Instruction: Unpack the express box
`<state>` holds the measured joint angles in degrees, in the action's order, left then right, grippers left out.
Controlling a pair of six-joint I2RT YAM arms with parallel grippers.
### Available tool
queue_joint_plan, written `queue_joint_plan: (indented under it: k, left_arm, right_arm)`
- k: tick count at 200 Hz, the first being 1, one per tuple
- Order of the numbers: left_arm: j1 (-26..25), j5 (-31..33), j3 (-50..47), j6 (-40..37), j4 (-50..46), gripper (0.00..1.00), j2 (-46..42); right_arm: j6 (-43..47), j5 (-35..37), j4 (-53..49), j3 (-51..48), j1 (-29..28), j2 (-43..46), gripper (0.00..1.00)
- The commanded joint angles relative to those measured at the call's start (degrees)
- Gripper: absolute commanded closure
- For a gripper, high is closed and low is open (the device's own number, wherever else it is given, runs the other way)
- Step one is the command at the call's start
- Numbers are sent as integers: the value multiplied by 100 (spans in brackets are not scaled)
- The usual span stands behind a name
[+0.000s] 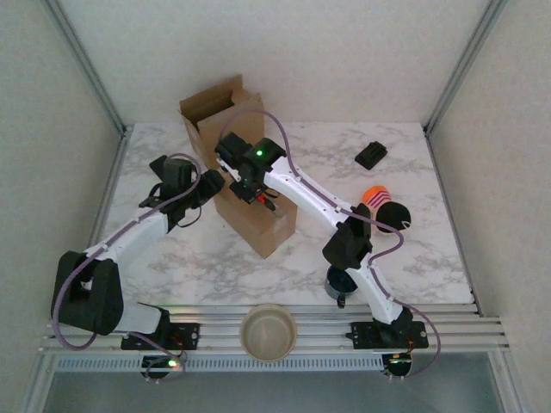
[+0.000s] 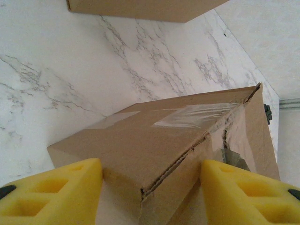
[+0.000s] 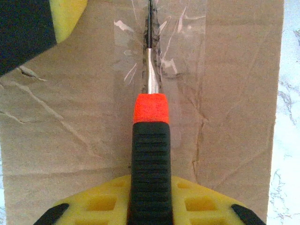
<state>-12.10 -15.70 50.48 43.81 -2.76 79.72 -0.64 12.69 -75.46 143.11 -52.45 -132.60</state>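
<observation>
Overhead blurs what my wrist view sharpens: right gripper [image 3: 150, 199] grasping knife [image 3: 150, 136], blade in box [image 3: 65, 140] tape [image 3: 187, 51]; left gripper's [image 2: 151, 187] hold I cannot tell.

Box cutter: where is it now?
Right wrist view: the box cutter, held in the right end effector, has its blade in the taped seam of the cardboard box.

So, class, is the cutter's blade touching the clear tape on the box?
Touching. The right wrist view shows the blade of the cutter pushed into a slit in the clear tape on the box.
</observation>
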Motion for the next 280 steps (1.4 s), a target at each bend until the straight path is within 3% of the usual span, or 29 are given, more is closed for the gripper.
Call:
queue_joint_plan:
  k: [1, 47, 131, 198, 280]
  left_arm:
    - [44, -65, -139, 59, -181, 44, 47]
    - [41, -65, -179, 67, -146, 44, 41]
    - [53, -46, -144, 55, -164, 44, 81]
    - [58, -37, -117, 46, -166, 44, 118]
    - [56, -41, -170, 64, -119, 44, 96]
  right_arm:
    - [40, 213, -773, 96, -15, -153, 100]
    - [-38, 377, -1020, 2, -14, 25, 100]
    - [-388, 489, -797, -1871, -111, 1430, 100]
    - [-942, 69, -544, -3579, -234, 2531, 100]
    - [-1252, -331, -626, -4267, -351, 3222, 100]
